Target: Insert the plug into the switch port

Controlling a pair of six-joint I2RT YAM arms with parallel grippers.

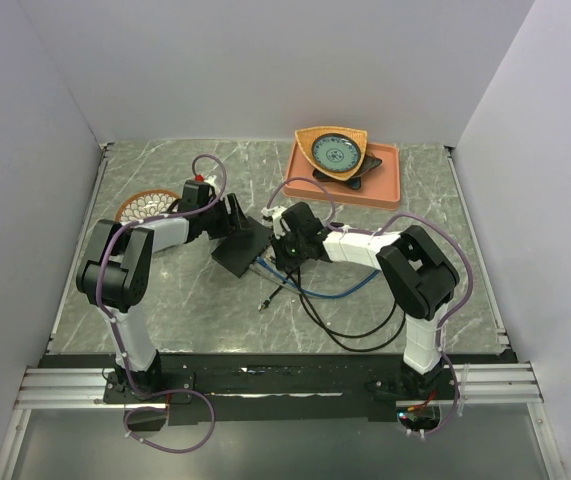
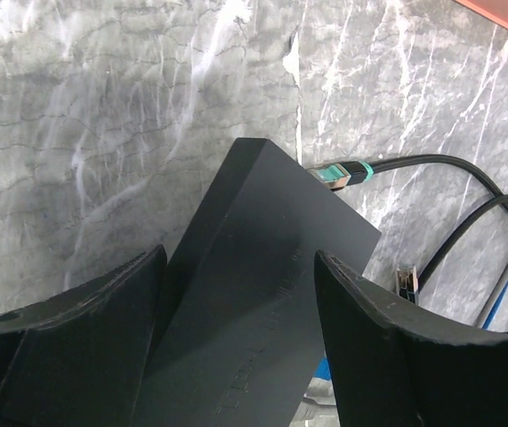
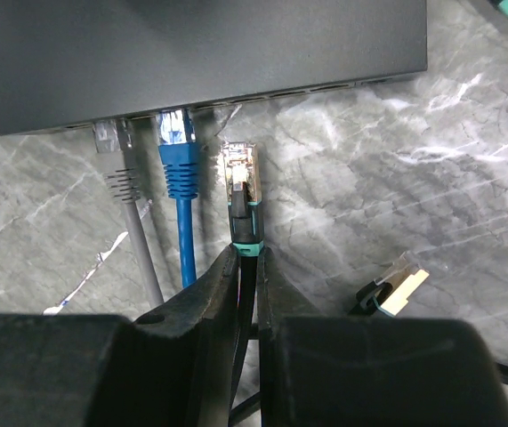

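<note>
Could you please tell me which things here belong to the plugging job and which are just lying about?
Job: black switch, teal-booted plug in right gripper, left gripper on the switch.
Lying about: orange tray, patterned dish, round woven mat, loose plug.

Grey marble-patterned table [image 1: 165, 300]. Directly on top:
- orange tray [image 1: 390, 190], far side, right of centre
- round woven mat [image 1: 145, 206], far left
- flat black box [image 1: 243, 248], centre
- blue cable [image 3: 185, 240] and grey cable [image 3: 138, 240], side by side, plugged into the box edge
- black cable [image 2: 440, 160], curving right
- loose plug [image 3: 396, 292], near the cables
</note>
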